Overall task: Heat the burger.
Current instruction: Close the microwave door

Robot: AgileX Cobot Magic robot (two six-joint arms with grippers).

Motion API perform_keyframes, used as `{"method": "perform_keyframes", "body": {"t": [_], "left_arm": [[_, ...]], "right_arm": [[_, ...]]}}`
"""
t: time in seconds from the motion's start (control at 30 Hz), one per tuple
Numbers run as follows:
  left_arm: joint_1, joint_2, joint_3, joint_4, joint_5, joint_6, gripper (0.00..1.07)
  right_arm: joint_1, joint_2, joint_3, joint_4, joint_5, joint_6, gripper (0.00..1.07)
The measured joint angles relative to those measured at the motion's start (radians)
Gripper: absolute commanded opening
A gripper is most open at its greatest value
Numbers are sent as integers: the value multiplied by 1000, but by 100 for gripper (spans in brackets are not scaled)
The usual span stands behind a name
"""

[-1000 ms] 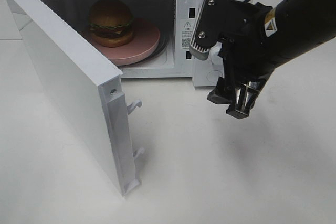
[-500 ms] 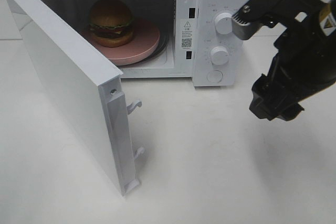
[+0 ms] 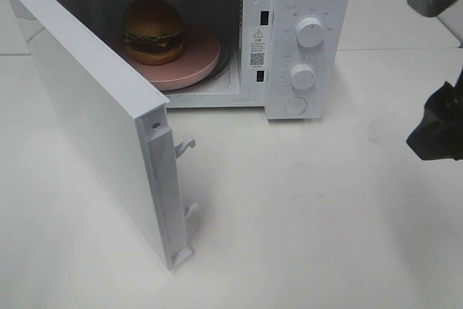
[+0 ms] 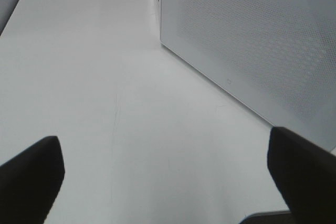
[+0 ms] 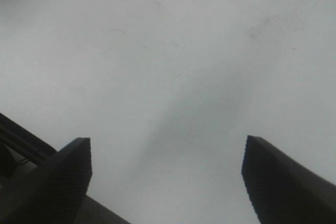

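Observation:
The burger (image 3: 152, 30) sits on a pink plate (image 3: 201, 59) inside the white microwave (image 3: 307, 5), left of the cavity's middle. The microwave door (image 3: 94, 124) stands wide open, swung out to the left. My right gripper (image 3: 438, 132) hangs at the far right edge of the exterior high view, well away from the microwave and partly cut off. In its wrist view the right gripper (image 5: 168, 182) is open over bare table with nothing between its fingers. My left gripper (image 4: 165, 182) is open too, low beside the door's perforated outer face (image 4: 252, 40).
Two knobs (image 3: 309, 32) and a round button (image 3: 295, 105) sit on the microwave's right-hand control panel. Two latch hooks (image 3: 186, 145) stick out of the door's free edge. A white table (image 3: 304, 215) lies in front of the microwave.
My right arm has swung away from the microwave's control panel to the far right edge of the view, uncovering the knobs. Burger, plate and door have not moved.

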State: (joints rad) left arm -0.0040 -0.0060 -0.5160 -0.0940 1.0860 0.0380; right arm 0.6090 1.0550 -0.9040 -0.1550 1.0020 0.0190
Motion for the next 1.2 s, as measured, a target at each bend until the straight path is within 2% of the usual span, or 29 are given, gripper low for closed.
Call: {"method": "perform_keyframes", "body": {"t": [0.13,0.33,0.43,0.5,0.53,0.57,0.6,0.73,0.8,0.87,0.97,1.07,1.13,1.2], "left_arm": [[0,0,0,0,0,0,98],[0,0,0,0,0,0,98],[0,0,0,0,0,0,98],[0,0,0,0,0,0,98],[0,0,0,0,0,0,98],[0,0,0,0,0,0,98],[0,0,0,0,0,0,98],[0,0,0,0,0,0,98],[0,0,0,0,0,0,98],[0,0,0,0,0,0,98],[0,0,0,0,0,0,98],[0,0,0,0,0,0,98],[0,0,0,0,0,0,98],[0,0,0,0,0,0,98]], "right_arm": [[0,-33,4,-3,23,2,76],[-4,-120,91,-8,31,23,76],[-45,-167,138,-6,29,31,76],[-114,-222,174,-4,22,40,76],[-114,-222,174,-4,22,40,76],[-162,-259,191,-3,17,44,76],[-162,-259,191,-3,17,44,76],[-266,-367,232,20,9,45,76],[-281,-391,240,26,9,45,76],[-353,-479,282,42,9,45,76],[-405,-545,312,45,8,45,76],[-417,-570,319,45,8,45,76],[-469,-666,354,46,6,45,76],[-480,-686,363,48,6,46,76]]}}
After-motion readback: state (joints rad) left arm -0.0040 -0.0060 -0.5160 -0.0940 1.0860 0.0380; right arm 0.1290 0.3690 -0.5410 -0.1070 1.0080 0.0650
